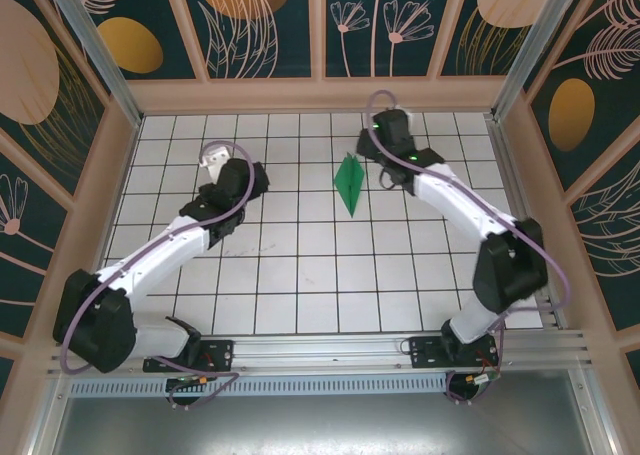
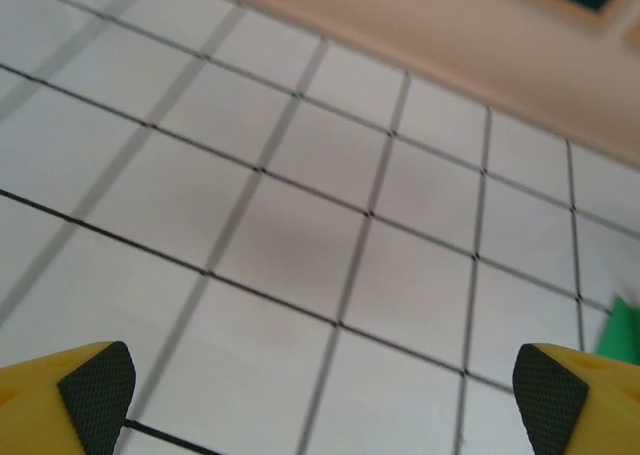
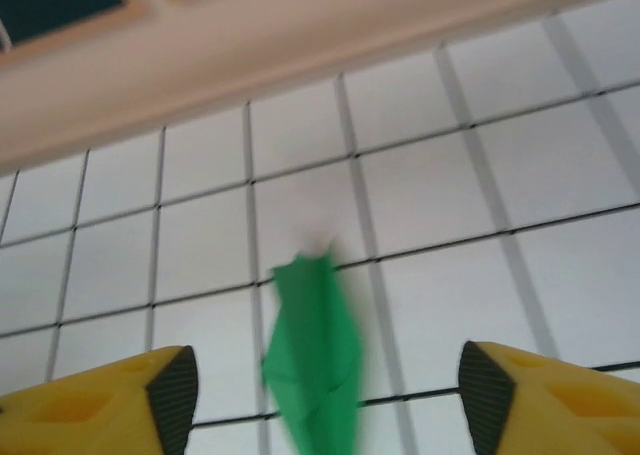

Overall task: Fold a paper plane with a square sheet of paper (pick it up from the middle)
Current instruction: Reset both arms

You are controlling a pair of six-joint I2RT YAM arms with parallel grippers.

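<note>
– Yellow pads (image 3: pixel 175 400) of your right gripper (image 3: pixel 330 400) stand wide, with the paper plane (image 3: pixel 315 355) blurred between them, touching neither. Why?
– It looks fully folded. You'd spread like that to leave it on the table (image 1: pixel 300 275), far centre.
– And your left gripper (image 2: pixel 322 397)?
– Jaws fully apart, holding nothing, moving, well aside over bare tiles, likely to give it room.
</note>
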